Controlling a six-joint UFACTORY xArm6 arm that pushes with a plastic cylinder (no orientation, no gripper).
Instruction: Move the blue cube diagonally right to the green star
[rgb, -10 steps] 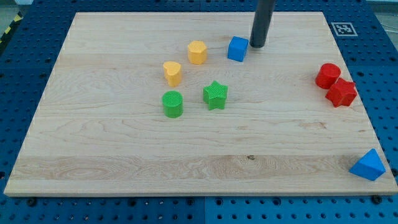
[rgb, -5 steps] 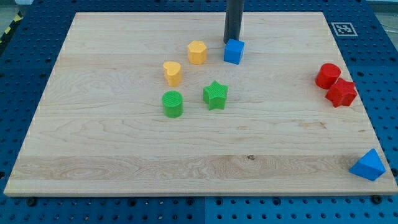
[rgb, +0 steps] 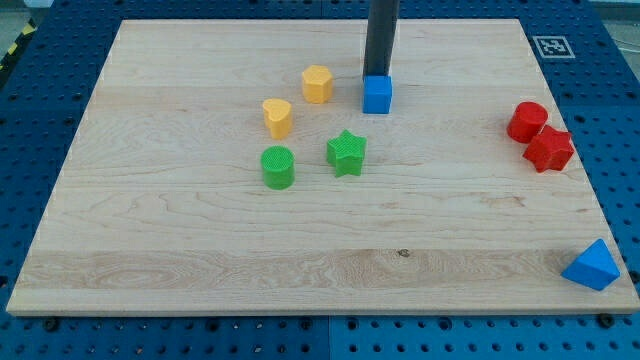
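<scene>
- Camera view: rod tip (rgb: 378, 76) touching blue cube (rgb: 377, 95) at its top side
- Green star (rgb: 346, 153) below-left of cube, apart
- No fingers: plain rod

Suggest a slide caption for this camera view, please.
My tip behind the blue cube, above the green star.

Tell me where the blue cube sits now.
The blue cube sits near the view's top centre, up-right of the green star, with my tip at its far edge.
</scene>
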